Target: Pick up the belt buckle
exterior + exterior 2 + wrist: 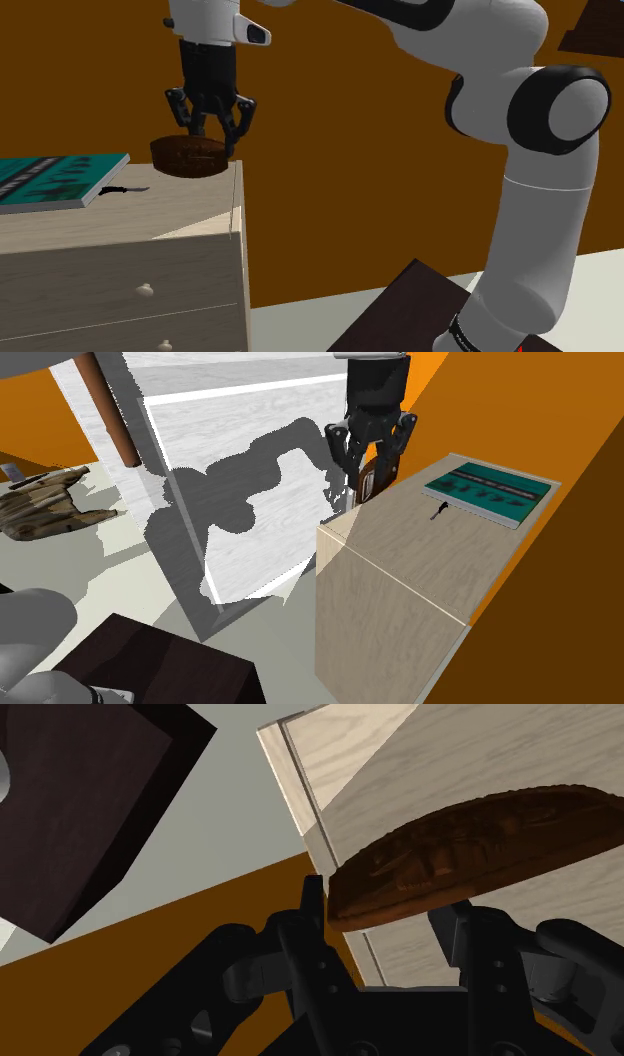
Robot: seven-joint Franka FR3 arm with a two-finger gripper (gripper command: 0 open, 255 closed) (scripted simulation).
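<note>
1. The black end effector [209,132] has the buckle [190,158] at its two fingers, over the far corner of the counter [130,215], just by the edge.

2. The wrist view shows the buckle [470,839] as a dark brown domed oval with a relief pattern cut into its face. It slants across the fingers [305,939], with the counter's corner [450,754] behind it.

3. In the second exterior view the buckle [368,487] hangs nearly on edge in the end effector [368,470]. It looks just clear of the counter [430,562], though that gap is a judgement.

4. The fingers stand apart along the oval's length, one at its end and one behind it. The buckle reaches further to one side of the fingers than the other, which likely explains its tilt.

5. The counter is pale, wood-grained and flat-topped, with drawers [120,290] carrying small round knobs [146,290].

6. A teal book [60,180] lies flat on the counter well apart from the buckle. A small black item [125,189] sits just beside the book, out of the end effector's way.

7. The grasp appears made. A straight rise should finish the pickup, and the tilted hold could let the plate slip.
</note>
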